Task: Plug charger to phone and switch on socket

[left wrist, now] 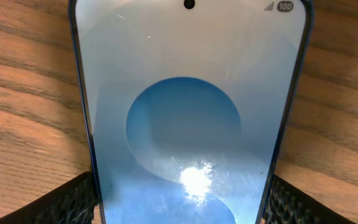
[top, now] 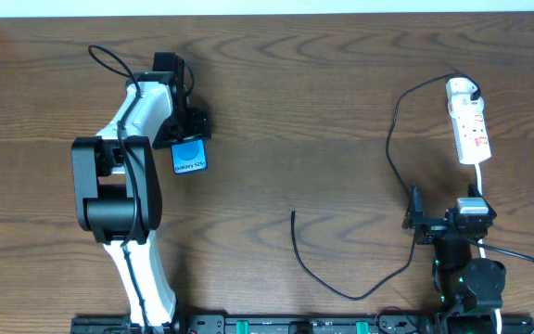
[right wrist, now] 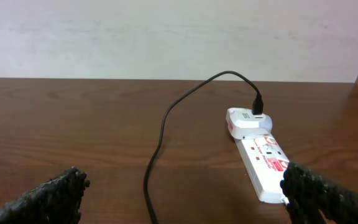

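The phone lies face up on the table at the left, its blue screen filling the left wrist view. My left gripper straddles its lower end, with a pad closing on each long edge. The socket lies at the far right with a white adapter plugged in. The black charger cable loops from it to a free plug end mid-table. My right gripper is open and empty, just short of the socket's near end.
A white cord runs from the socket's near end toward the right arm. The cable's slack curves along the front of the table. A pale wall rises behind the table's far edge.
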`<state>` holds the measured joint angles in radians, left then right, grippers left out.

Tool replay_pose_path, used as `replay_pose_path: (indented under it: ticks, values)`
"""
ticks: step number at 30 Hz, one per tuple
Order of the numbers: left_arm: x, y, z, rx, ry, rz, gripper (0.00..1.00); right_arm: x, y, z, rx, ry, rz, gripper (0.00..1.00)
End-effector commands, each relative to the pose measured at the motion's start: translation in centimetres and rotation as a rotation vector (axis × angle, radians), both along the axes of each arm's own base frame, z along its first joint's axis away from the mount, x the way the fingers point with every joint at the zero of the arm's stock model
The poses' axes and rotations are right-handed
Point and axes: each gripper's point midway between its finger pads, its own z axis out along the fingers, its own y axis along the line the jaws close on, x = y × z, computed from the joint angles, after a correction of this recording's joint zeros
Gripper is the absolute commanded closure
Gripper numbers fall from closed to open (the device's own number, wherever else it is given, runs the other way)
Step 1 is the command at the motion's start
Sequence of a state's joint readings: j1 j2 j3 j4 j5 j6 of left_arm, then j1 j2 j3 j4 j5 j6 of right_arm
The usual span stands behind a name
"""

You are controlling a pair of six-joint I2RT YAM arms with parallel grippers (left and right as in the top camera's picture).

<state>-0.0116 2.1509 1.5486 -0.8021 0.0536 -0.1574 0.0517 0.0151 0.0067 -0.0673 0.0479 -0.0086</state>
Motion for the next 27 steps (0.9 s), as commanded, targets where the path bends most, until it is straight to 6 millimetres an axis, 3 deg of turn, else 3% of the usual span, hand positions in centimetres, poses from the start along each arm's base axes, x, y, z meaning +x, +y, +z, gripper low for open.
replay_pose_path:
  ticks: [1, 5, 16, 19, 27]
  values:
    - [-0.32, 0.17, -0.77, 0.013, 0.018, 0.001, 0.19, -0.02, 0.22, -0.12, -0.008, 0.003, 0.010, 0.01]
    - [-0.31, 0.17, -0.77, 0.013, 0.018, 0.001, 0.25, -0.02, 0.22, -0.12, -0.008, 0.003, 0.010, 0.01]
    - [-0.31, 0.17, -0.77, 0.013, 0.018, 0.001, 0.31, -0.02, 0.23, -0.12, -0.008, 0.003, 0.011, 0.01]
    - [-0.31, 0.17, -0.77, 0.013, 0.018, 0.001, 0.40, -0.02, 0.23, -0.12, -0.008, 0.003, 0.011, 0.01]
    - [-0.31, 0.17, -0.77, 0.013, 0.018, 0.001, 0.50, -0.02, 0.23, -0.12, -0.008, 0.003, 0.011, 0.01]
